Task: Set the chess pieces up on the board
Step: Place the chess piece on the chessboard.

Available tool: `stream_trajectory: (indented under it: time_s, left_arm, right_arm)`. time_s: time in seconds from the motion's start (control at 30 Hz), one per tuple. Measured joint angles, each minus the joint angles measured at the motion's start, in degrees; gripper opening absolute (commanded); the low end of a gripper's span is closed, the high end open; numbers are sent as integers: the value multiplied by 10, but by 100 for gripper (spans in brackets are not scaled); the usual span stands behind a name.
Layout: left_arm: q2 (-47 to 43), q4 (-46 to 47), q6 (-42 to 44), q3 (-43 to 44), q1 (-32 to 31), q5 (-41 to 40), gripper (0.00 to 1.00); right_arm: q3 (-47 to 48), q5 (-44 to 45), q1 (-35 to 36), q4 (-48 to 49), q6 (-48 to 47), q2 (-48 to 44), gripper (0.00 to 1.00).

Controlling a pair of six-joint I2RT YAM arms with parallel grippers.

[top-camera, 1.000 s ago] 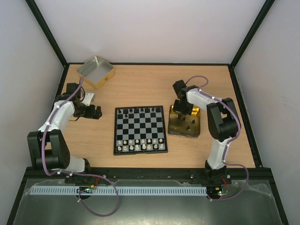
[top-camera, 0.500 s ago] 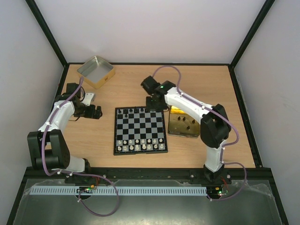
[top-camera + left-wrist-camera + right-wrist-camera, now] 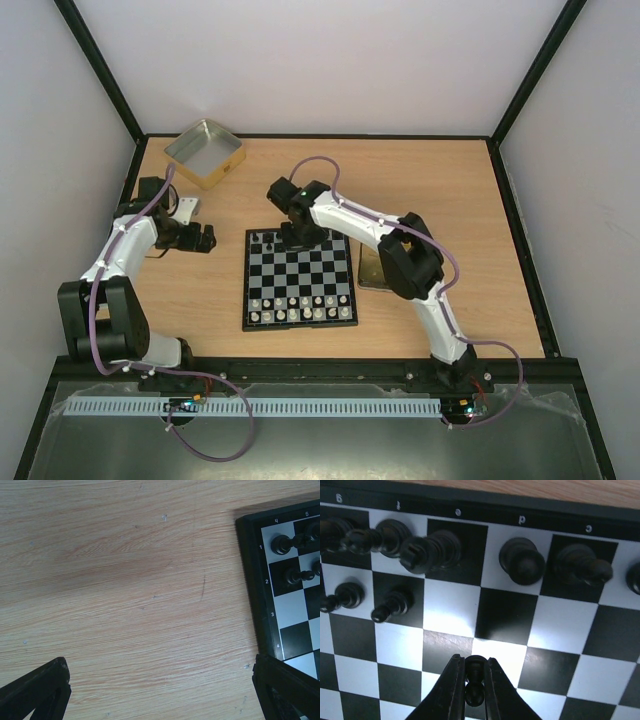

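The board lies mid-table. Black chess pieces stand along its far rows. My right gripper hovers over the board's far side, shut on a small black pawn held between its fingers, above a white square. In the right wrist view, larger black pieces stand on the back row and two pawns stand one row nearer, at the left. My left gripper is open and empty over bare wood, left of the board's edge; its fingers sit wide apart.
Silvery-white pieces fill the board's near rows. A gold tin lies right of the board, partly hidden by the right arm. A silver-lined square tin stands at the back left.
My right arm swung left from above the gold tin to over the board's far side. The left arm has not moved.
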Motion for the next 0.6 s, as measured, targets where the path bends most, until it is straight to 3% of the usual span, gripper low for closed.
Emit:
stream_trajectory:
  time_s: [0.6]
  left_arm:
    - [0,0,0,0,2,1,99]
  right_arm:
    - [70,-14,0,-8,-10,59,12]
